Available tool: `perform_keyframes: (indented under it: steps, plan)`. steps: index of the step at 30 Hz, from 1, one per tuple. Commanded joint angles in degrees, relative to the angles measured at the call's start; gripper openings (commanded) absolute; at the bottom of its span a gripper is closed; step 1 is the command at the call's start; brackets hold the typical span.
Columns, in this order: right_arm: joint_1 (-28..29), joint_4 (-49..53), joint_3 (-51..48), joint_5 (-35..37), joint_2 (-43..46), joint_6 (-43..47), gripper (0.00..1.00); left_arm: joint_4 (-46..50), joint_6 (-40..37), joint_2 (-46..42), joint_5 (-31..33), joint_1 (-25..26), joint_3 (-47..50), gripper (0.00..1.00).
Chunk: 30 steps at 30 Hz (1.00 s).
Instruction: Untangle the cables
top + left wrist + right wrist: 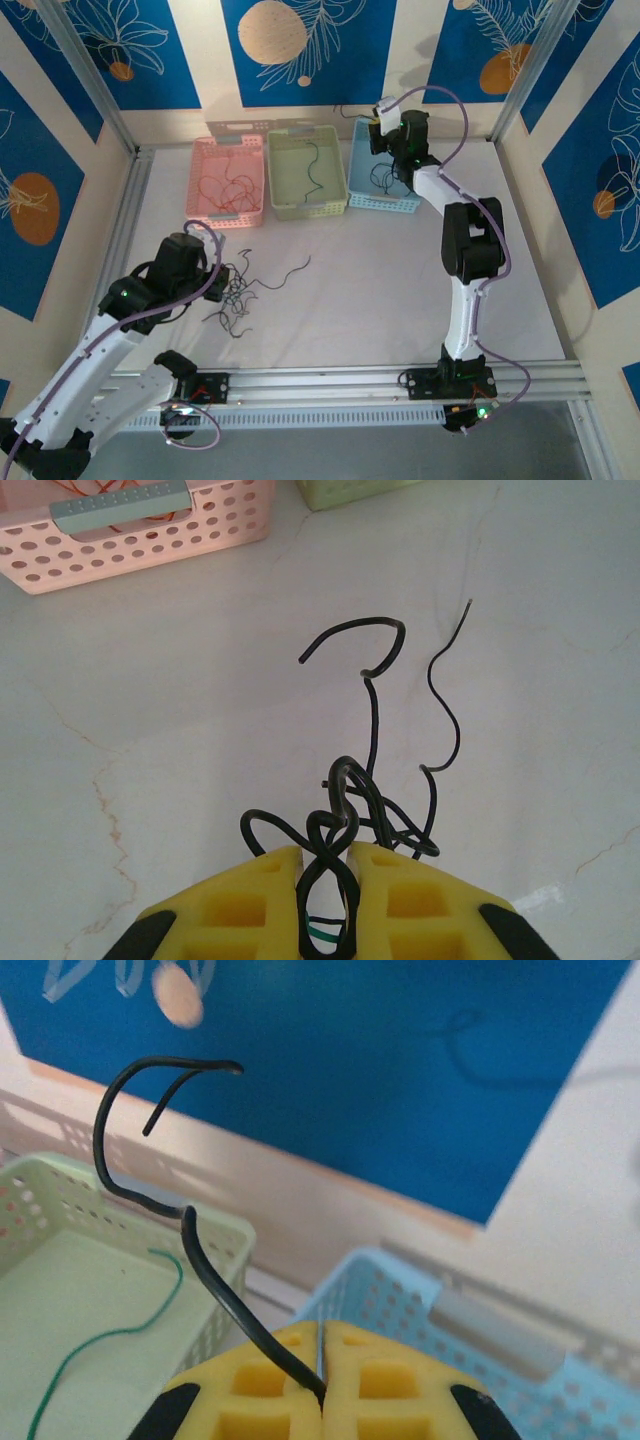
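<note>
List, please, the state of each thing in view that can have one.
left gripper: shut on the cable clump.
right gripper: shut on one black cable, raised near the blue basket.
cable clump: knotted, gripped.
black cable: single, curled, held up.
loose strand: sticking out from the clump.
pink basket: holds red cables.
green basket: holds a green cable.
blue basket: holds dark cables.

I see a knotted clump of black cables [348, 808] held above the table [150, 730], curly ends sticking out; 1 black cable [213, 1293] is pinched aloft, curling into a hook.
</note>
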State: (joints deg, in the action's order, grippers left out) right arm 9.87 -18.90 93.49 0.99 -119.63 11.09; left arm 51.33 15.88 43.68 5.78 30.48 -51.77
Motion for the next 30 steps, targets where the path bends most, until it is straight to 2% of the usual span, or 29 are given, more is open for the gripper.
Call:
perform_keyframes:
  steps: [1,6,11,13,17,21,26,30]
  plan:
    - [-0.1,-6.2,0.8,-7.1,3.2,8.5,0.0,-1.3,-1.3,0.2,-0.8,-0.5,0.4,0.0]
    - [0.0,-8.9,2.9,-6.6,0.2,12.3,0.0,-1.3,-1.3,0.5,-0.5,-0.5,0.5,0.0]
    - [1.0,-10.5,2.6,-9.0,-2.9,26.7,0.0,-1.3,-1.3,1.1,-0.5,-0.6,0.6,0.0]
    - [1.2,-10.3,2.5,-7.5,-4.1,30.0,0.0,-1.3,-1.3,1.4,-0.5,-0.5,0.6,0.0]
    - [0.3,-11.0,2.2,1.7,-6.1,25.0,0.0,-1.3,-1.2,1.9,-0.4,-0.6,0.6,0.0]
    - [-1.2,-8.8,-0.7,2.4,-5.6,13.8,0.0,-1.3,-1.2,1.8,-0.4,-0.6,0.6,0.0]
    - [-1.6,-7.7,-4.4,9.7,-5.0,5.8,0.0,-1.3,-1.2,1.6,-0.2,-0.6,0.6,0.0]
    - [-2.6,-1.8,-5.5,12.5,-4.1,-1.8,0.0,-1.3,-1.2,1.5,-0.2,-0.6,0.6,0.0]
